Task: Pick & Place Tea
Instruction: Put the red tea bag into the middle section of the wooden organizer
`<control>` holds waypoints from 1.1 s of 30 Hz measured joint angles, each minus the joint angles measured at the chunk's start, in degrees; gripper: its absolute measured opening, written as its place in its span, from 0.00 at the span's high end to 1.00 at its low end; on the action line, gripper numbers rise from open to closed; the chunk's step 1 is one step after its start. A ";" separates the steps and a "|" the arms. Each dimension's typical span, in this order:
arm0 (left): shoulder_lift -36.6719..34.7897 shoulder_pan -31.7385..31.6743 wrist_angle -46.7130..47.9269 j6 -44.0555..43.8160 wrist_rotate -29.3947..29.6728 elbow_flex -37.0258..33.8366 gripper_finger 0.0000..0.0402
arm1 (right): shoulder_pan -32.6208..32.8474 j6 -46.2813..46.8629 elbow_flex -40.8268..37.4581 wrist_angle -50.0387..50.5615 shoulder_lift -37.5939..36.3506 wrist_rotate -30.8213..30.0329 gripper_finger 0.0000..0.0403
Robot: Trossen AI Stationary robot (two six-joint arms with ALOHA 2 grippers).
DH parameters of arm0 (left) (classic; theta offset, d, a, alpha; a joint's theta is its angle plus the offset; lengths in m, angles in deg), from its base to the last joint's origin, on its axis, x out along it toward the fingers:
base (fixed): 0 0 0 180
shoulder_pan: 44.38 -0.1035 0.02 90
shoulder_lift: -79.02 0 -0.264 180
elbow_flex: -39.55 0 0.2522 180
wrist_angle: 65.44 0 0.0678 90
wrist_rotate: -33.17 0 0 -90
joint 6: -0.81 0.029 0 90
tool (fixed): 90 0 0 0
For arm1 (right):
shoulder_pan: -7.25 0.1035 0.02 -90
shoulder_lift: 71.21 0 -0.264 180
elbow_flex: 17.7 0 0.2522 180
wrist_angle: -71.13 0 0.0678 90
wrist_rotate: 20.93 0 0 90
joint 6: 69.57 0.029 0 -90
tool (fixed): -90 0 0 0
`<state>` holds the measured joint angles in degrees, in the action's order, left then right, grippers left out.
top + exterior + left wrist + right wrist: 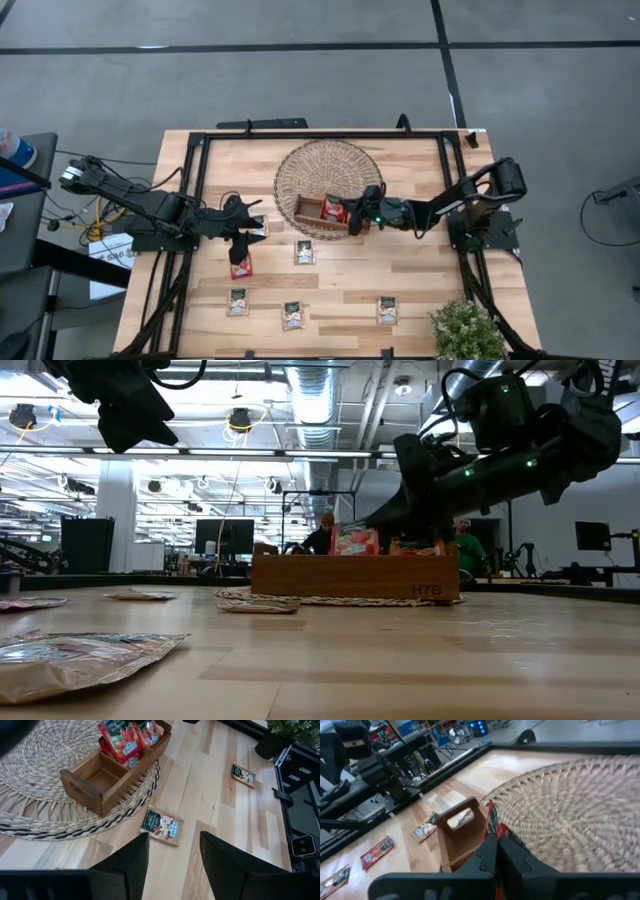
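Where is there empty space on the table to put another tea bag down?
Bare wood lies between the tray and the potted plant, and to the left and right of the woven mat. It is crowded in front, where loose sachets lie near the left gripper.

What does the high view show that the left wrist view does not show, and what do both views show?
Only the high view: both arms, the right pincer shut on a red tea sachet at the wooden tray, and a red sachet on the table near the left pincer. Only the left wrist view: the tray's empty end compartment, seen closely. Both: the tray on the woven mat, cream-and-green sachets, the potted plant.
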<state>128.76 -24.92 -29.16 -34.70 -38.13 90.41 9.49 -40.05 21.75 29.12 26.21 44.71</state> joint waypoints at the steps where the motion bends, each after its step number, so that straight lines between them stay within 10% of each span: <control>1: 0.01 0.00 0.02 0.00 0.00 0.00 0.58 | 0.00 -0.65 0.01 -0.04 -0.15 -0.23 1.00; 33: 0.02 0.00 0.04 0.07 -0.04 0.00 0.58 | -0.14 -3.97 0.04 4.35 -0.14 0.35 1.00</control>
<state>128.78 -24.92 -29.12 -34.63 -38.17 90.41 9.35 -44.02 21.79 33.47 26.06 45.06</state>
